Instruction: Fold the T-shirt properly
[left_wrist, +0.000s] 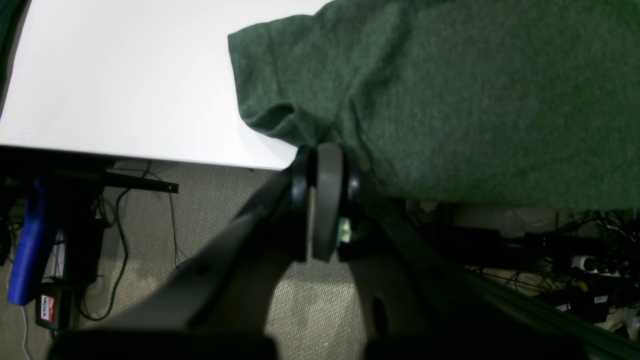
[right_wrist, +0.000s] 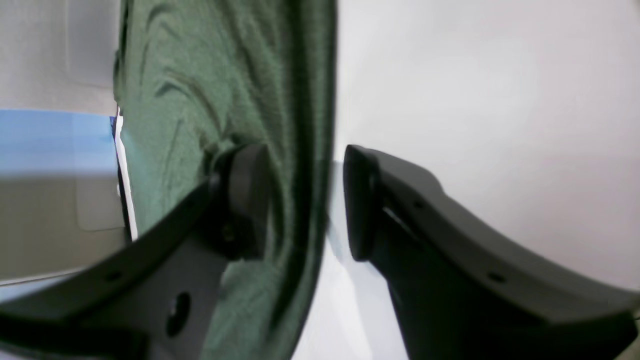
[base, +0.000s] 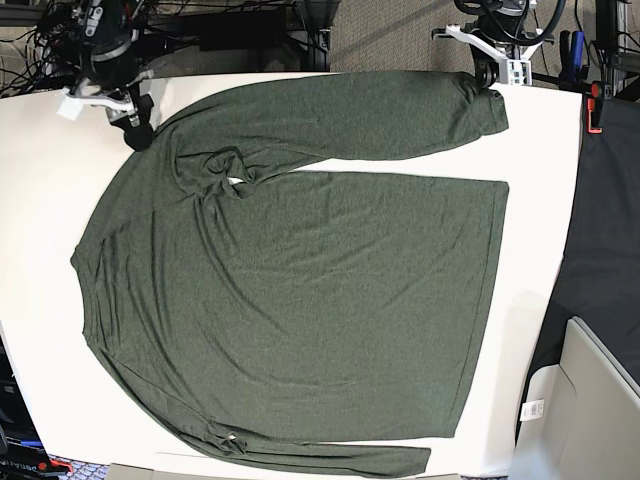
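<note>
While the T-shirt (base: 300, 290) lies spread flat across the white table (base: 40, 380), sleeves out along the far and near edges, we judge we're at the very opening of the fold, setting up the first sleeve; our left gripper (left_wrist: 327, 165) is clenched right at the far sleeve's cuff (left_wrist: 280, 115), at the table's edge, and cloth seems pinched between the pads, though we can't be fully sure how much; our right gripper (right_wrist: 305, 200) stands released, jaws wide, straddling the garment's edge by the shoulder, one finger (right_wrist: 245, 200) over the fabric and the other on the bare table side, nothing gripped yet; next, we reckon, the right jaws need to close on that edge, and then both arms can carry the sleeve inward over the body, keeping it taut so it lands without wrinkles.
</note>
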